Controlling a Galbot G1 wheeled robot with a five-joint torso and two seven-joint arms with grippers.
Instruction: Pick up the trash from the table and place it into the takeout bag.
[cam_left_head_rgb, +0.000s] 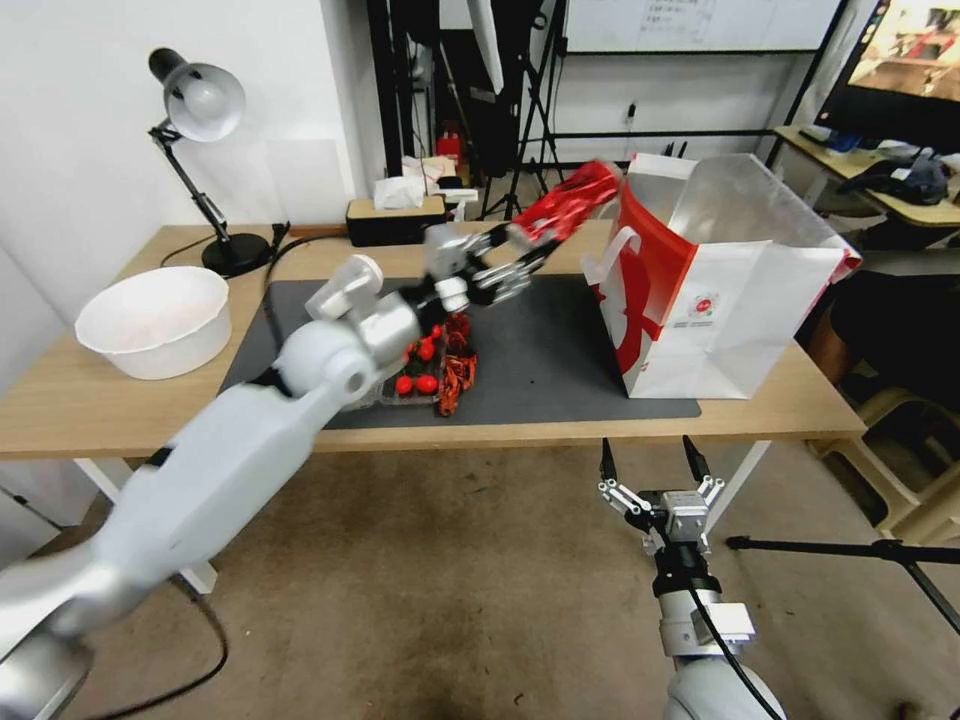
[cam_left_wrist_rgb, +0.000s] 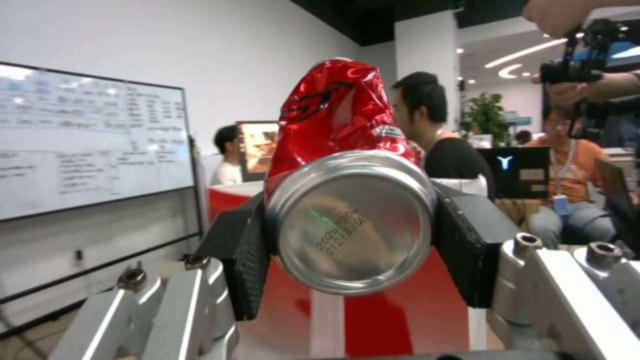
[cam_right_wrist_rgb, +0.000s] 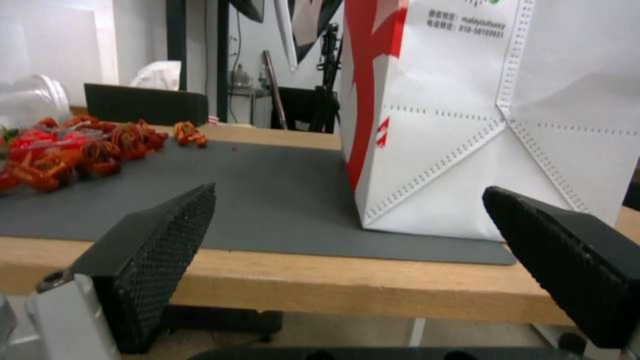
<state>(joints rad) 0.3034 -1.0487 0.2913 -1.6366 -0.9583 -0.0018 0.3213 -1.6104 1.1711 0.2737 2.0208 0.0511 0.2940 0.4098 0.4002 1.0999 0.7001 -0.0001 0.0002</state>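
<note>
Long light-wood tabletop on white legs, dark grey mat laid across its middle. On the mat: tall white takeout bag with red sides, standing upright at the right end, mouth open; a clear tray of red food scraps at the mat's front left part. Off the mat, on bare wood: big white basin at the left end, black desk lamp with its base at the back left, black tissue box at the back edge, cable running by the lamp base.
</note>
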